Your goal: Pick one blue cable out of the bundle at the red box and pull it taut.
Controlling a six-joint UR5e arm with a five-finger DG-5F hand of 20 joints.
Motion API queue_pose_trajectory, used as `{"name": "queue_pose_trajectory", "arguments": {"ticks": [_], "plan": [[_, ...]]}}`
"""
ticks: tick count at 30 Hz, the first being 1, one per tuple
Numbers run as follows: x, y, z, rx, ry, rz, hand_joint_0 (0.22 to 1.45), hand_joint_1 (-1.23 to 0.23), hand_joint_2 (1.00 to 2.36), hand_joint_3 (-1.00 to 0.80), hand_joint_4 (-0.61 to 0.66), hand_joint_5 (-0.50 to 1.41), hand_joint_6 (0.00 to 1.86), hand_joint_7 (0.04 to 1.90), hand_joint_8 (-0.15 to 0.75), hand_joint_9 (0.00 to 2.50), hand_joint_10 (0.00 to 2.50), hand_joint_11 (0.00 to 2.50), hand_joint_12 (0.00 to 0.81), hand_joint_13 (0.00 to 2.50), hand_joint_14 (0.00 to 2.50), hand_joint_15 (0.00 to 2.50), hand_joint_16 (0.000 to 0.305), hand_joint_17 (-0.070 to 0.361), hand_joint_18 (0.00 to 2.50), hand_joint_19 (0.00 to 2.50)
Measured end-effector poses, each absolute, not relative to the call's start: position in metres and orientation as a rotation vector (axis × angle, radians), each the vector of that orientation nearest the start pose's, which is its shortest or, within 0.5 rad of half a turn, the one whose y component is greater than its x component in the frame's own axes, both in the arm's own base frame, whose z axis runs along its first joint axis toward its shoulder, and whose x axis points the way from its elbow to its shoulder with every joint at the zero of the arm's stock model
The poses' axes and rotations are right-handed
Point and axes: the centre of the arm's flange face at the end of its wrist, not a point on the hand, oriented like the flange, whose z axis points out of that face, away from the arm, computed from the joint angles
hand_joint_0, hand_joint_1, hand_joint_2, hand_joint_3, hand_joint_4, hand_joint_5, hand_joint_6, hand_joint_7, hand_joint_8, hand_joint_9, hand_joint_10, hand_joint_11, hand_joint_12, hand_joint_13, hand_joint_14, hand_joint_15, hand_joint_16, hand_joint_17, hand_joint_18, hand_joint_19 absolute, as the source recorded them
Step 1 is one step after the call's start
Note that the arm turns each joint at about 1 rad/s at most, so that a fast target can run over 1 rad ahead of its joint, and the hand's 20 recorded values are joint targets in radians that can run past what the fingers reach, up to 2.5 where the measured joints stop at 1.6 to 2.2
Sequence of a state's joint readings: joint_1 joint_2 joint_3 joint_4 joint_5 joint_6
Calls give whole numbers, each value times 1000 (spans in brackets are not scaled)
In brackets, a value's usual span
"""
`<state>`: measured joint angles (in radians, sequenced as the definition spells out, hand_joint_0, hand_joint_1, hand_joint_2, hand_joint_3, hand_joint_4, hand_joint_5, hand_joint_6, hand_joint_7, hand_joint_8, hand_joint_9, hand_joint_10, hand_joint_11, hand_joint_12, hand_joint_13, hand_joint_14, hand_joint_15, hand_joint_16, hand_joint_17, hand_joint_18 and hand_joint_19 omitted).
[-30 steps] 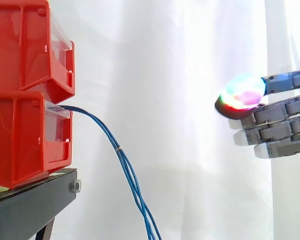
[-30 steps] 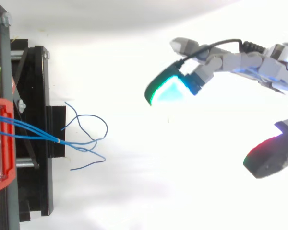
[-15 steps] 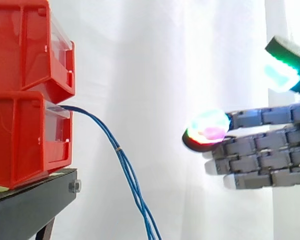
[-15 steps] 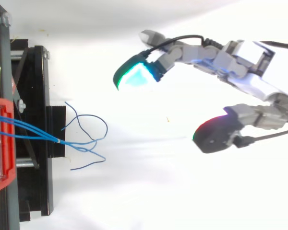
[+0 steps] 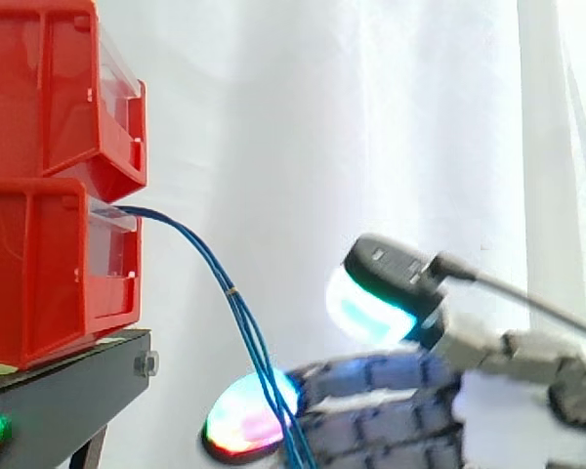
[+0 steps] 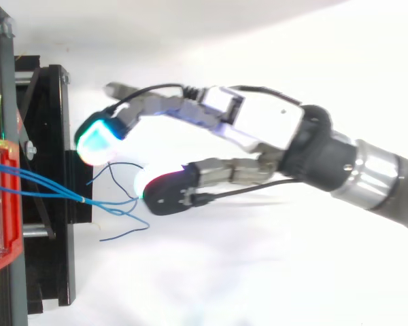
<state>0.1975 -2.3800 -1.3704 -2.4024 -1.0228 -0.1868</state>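
Observation:
Several thin blue cables (image 5: 226,284) leave the lower red box (image 5: 39,278) and hang down to the right in a bundle. From above, their loose ends (image 6: 126,197) curl just past the black stand. My hand (image 6: 265,125) reaches in from the right and is open, with its fingers straight. One cyan fingertip (image 6: 97,139) lies beyond the cable loops and a dark-backed one (image 6: 164,192) on their near side, so the loops sit in the gap, unpinched. In the side view the hand (image 5: 391,415) is low, and a glowing pad (image 5: 242,428) sits right at the hanging bundle.
A second red bin (image 5: 49,88) is stacked on the lower one, both on the black stand (image 5: 59,401). From above, the stand's frame (image 6: 51,136) and the red box edge (image 6: 0,204) sit at the left. A white curtain backs everything.
The hand has travelled left and down from the right side to the cables. Its fingertips now bracket the loose cable loops. The cables have not moved.

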Motion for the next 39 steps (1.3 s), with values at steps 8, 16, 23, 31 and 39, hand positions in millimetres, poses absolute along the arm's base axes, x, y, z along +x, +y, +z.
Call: {"name": "queue_pose_trajectory", "arguments": {"ticks": [8, 16, 23, 31, 39], "plan": [[774, -32, 139, 1162, 959, 888, 493, -544, 1000, -500, 276, -210, 502, 847, 260, 40, 0, 0, 398, 0, 3, 149, 63, 142, 0, 175], [781, -23, 148, 1119, 950, 860, 504, -552, 1000, -500, 305, -188, 503, 944, 258, 53, 0, 0, 393, 0, 3, 151, 61, 138, 0, 172], [789, -20, 160, 1098, 935, 863, 531, -571, 1000, -500, 295, -163, 501, 1081, 253, 66, 0, 0, 385, 0, 3, 151, 59, 133, 0, 172], [792, -17, 164, 1083, 935, 860, 562, -603, 1002, -480, 244, -154, 552, 1097, 249, 79, 1, 0, 377, 0, 3, 145, 57, 128, 0, 174], [792, -16, 164, 1081, 934, 863, 582, -620, 1007, -411, 212, -171, 655, 945, 251, 98, 0, 0, 374, 9, 4, 146, 56, 126, 18, 163]]}}
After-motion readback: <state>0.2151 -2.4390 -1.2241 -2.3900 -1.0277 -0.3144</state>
